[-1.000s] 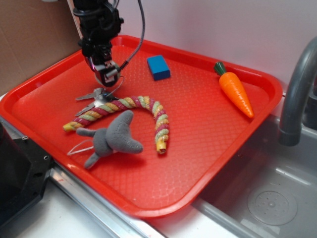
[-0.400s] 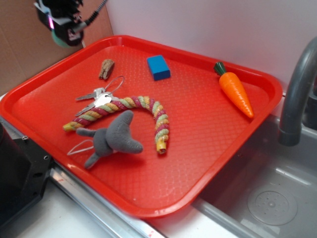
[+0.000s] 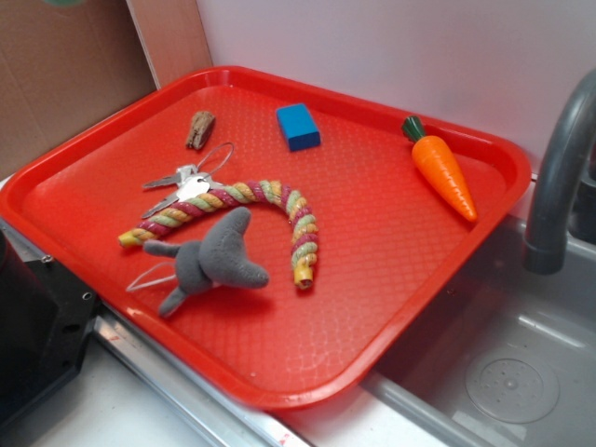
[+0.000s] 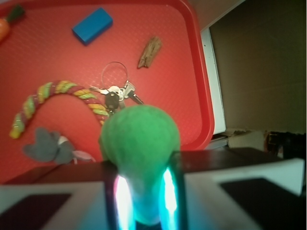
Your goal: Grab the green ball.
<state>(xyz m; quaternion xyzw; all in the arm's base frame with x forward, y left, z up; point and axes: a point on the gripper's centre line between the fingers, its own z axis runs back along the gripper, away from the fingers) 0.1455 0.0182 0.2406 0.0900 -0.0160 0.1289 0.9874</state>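
In the wrist view the green ball (image 4: 140, 136) fills the centre of the picture, squeezed between my gripper's (image 4: 143, 177) two fingers. My gripper is shut on it and holds it high above the red tray (image 4: 192, 72), towards its left side. In the exterior view only a teal sliver of the ball (image 3: 63, 3) shows at the top left edge. The gripper itself is out of that frame.
On the tray (image 3: 391, 279) lie a blue block (image 3: 298, 127), a brown bark-like piece (image 3: 199, 129), keys on a ring (image 3: 186, 182), a striped rope toy (image 3: 270, 209), a grey plush (image 3: 209, 261) and a toy carrot (image 3: 443, 172). A sink with a faucet (image 3: 559, 168) sits to the right.
The gripper has risen from the tray's back left, carrying the green ball up and to the left until it almost left the exterior view. The bark piece it covered is uncovered.
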